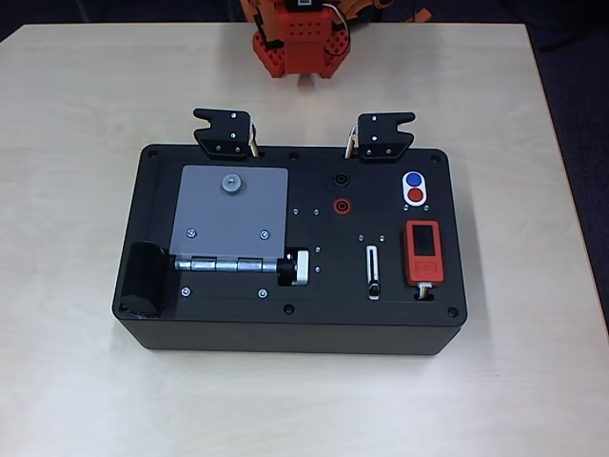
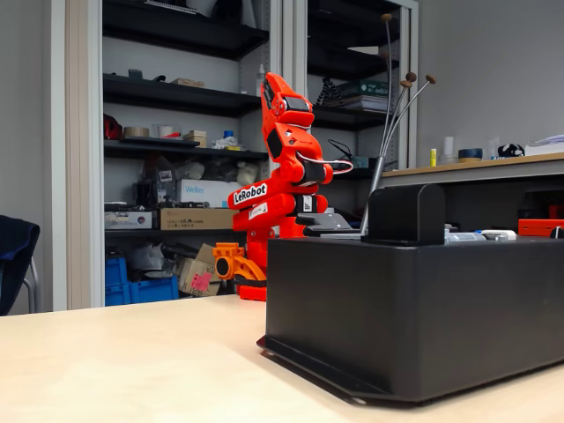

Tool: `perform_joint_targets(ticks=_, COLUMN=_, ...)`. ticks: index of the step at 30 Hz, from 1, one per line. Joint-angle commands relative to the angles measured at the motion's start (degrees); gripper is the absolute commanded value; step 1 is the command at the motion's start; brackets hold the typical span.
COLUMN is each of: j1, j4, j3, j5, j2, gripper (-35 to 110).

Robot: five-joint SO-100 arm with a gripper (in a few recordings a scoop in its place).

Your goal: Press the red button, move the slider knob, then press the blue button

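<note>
The room in the fixed view is the biggest thing: tall dark shelves (image 2: 176, 97) hold boxes and small stuff, and blue crates (image 2: 141, 284) sit on the floor below them. A dark chair (image 2: 13, 256) pokes in at the left edge.

Next comes the table (image 1: 76, 86), a wide, pale wooden top with a smooth light grain.

A big black box (image 1: 295, 328) sits on the middle of the table. Its top holds many parts. A gray flap (image 1: 233, 221) with a hinge lies on the left side of the top.

The orange arm (image 2: 282, 176) stands at the far edge of the table, folded up tall, well apart from the box. Its gripper (image 2: 275, 88) points up at the top of the arm. I cannot tell if the fingers are apart or together.

A red device with a dark screen (image 1: 423, 249) lies on the right side of the box.

The blue button (image 1: 413, 180) and the red button (image 1: 415, 195) share one white oval, just above the red device, blue farther back and red nearer.

The slider knob (image 1: 373, 285) is tiny and dark. It sits near the bottom end of its thin white slot, just left of the red device.
</note>
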Motion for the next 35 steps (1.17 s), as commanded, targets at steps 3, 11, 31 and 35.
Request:
perform_joint_targets(ticks=3, j1=1.1, j4=-0.5, j3=0.2, j5=14.2, j2=-0.2, gripper=0)
perform_joint_targets(ticks=11, j1=1.1, j4=-0.4, j3=0.2, j5=14.4, j2=-0.2, gripper=0)
perform_joint_targets(ticks=31, j1=1.1, j4=-0.4, j3=0.2, j5=2.1, j2=-0.2, gripper=0)
perform_joint_targets(ticks=35, j1=1.1, j4=-0.4, j3=0.2, j5=2.1, j2=-0.2, gripper=0)
